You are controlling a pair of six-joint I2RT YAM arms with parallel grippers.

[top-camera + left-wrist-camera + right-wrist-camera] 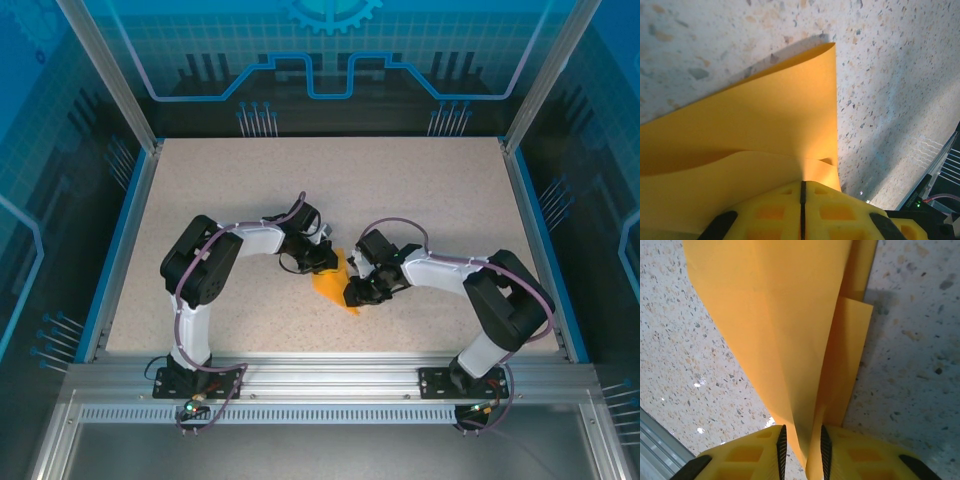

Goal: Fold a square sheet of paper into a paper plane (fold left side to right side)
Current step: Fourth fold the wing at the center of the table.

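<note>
Setting: blue-lit panels (pixel 330 50) wall in a speckled beige table (pixel 420 190); an aluminium rail (pixel 330 375) runs along its near edge, where both arm bases are bolted.
Paper, place: the orange sheet of paper (pixel 335 285) sits near the middle of the table, a little toward the near edge, between the two grippers.
Paper, shape: it is partly folded and raised off the surface, not lying flat.
Paper, left wrist view: broad curved layers (pixel 765 115) bow upward, and one edge stands clear of the table and throws a shadow on it.
Paper, right wrist view: a long creased panel (pixel 790 330) narrows toward the fingers, with a slimmer folded strip just beside it on the right.
Left gripper (pixel 326 262): it is at the sheet's far-left side. Its yellow fingers (pixel 840 210) are pressed together with only a dark seam between them, resting on top of the paper where its layers meet the tip.
Right gripper (pixel 352 292): it is at the near-right side. Its fingers (pixel 755 455) stand slightly apart and the paper runs down between them. Whether the pads press on it, I cannot tell.
Arms: both bend inward from their bases, and the wrists almost meet over the sheet.
</note>
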